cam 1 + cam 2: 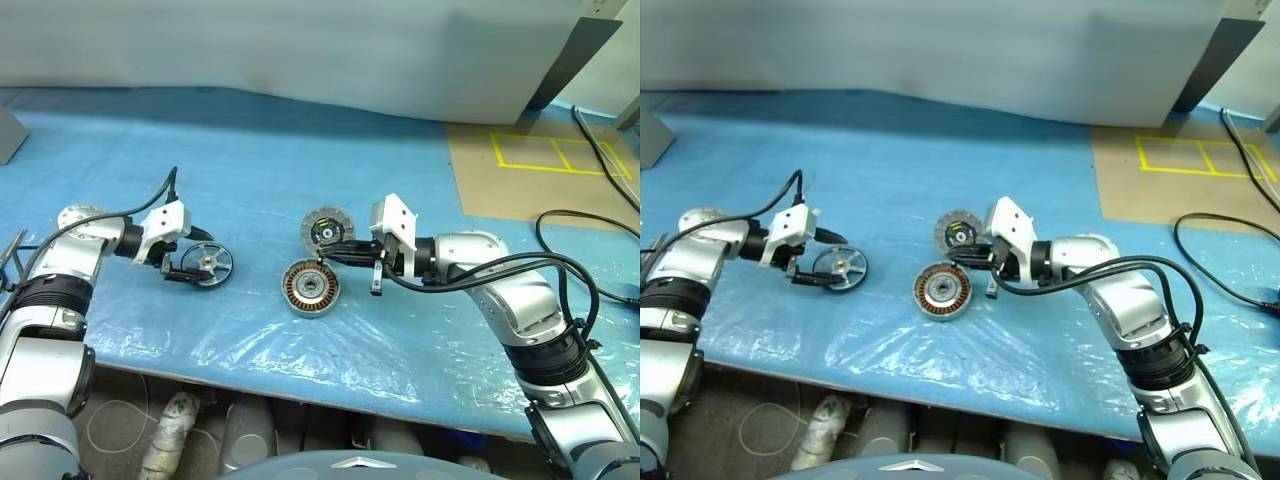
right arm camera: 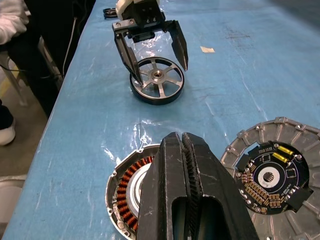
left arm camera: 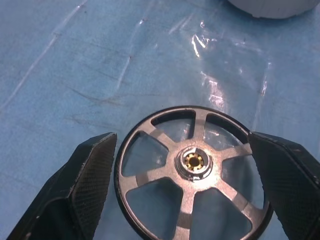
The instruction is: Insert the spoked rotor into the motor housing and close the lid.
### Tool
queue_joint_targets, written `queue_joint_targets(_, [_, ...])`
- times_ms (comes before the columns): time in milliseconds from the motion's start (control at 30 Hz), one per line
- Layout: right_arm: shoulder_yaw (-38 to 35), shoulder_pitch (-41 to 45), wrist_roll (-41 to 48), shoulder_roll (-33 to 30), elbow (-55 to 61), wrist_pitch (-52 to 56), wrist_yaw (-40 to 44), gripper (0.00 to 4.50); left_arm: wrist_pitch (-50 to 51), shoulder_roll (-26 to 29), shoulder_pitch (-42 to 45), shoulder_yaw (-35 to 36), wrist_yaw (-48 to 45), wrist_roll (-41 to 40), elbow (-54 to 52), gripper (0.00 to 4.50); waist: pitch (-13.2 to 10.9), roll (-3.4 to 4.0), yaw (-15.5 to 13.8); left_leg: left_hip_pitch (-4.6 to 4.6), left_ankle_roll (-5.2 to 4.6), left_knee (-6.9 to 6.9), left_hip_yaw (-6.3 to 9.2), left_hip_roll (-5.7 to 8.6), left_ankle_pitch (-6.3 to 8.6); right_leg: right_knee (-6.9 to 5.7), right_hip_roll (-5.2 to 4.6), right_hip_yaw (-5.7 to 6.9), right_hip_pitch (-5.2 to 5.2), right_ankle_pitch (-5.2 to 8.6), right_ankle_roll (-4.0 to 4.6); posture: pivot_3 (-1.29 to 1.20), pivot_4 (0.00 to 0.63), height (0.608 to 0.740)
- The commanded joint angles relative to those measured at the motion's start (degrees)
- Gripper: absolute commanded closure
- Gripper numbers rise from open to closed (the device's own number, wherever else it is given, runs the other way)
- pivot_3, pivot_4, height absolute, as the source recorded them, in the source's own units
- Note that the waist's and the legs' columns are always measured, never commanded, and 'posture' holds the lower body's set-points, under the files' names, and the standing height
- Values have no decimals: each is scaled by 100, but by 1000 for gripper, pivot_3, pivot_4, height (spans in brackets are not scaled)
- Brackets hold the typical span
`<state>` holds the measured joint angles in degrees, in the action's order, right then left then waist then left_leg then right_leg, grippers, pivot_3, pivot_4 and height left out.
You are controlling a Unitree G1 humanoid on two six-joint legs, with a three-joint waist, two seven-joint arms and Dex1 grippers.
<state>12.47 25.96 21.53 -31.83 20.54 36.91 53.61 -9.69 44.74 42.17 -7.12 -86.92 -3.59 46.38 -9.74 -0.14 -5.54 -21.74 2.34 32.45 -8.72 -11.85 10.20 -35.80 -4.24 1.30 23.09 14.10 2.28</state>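
Taking the motor housing (image 1: 311, 288) as the landmark: it lies flat on the blue-covered table (image 1: 300, 170) near the front edge, copper windings facing up. The right gripper (image 1: 325, 252) hangs just above its far side, fingers clenched together on nothing, pointing toward the robot's left. Just beyond the housing lies a round finned lid (image 1: 323, 228) with a dark circuit board showing in its centre. Well off to the housing's left, the spoked rotor (image 1: 207, 264) lies flat on the table, and the left gripper (image 3: 190, 165) is spread wide around it, one finger (image 3: 82, 180) outside the dark rim on each side, neither seeming to press it yet. The step in hand looks like picking up the rotor. To do it well, the fingers should sit low enough to catch the rim's wall rather than its top edge, centred so that both pads meet the rim on a line through the hub, then close evenly; an off-centre pinch would likely squirt the disc sideways on the slick plastic sheet. The right gripper hovers over the housing and may need to clear away before insertion.
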Motion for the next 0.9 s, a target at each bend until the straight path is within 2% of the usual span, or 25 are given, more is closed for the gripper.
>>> queue_joint_targets(33, [-11,5,-25,-43,69,-108,-25,4500,-109,164,107,83,-119,-2,74,726,0,0,7,0,0,-1,0,0,0,0,0,0,0,0,0,0,150,740])
queue_joint_targets(167, [12,1,-75,-37,39,-133,-41,4500,-545,212,39,-43,-49,265,257,2037,0,0,0,0,0,-3,0,-1,0,2,1,1,0,0,0,0,150,740])
queue_joint_targets(567, [67,10,-183,-55,-27,-167,-39,4500,-1167,203,-96,-205,26,625,404,2037,0,0,0,6,0,-1,1,0,0,-6,0,0,-2,0,0,0,150,740])
queue_joint_targets(900, [102,-22,-262,-68,-121,-272,-29,4500,-1889,549,-235,-568,-46,1031,533,2037,9,16,19,23,1,-10,-4,0,0,-6,1,-8,-7,1,0,0,150,740])
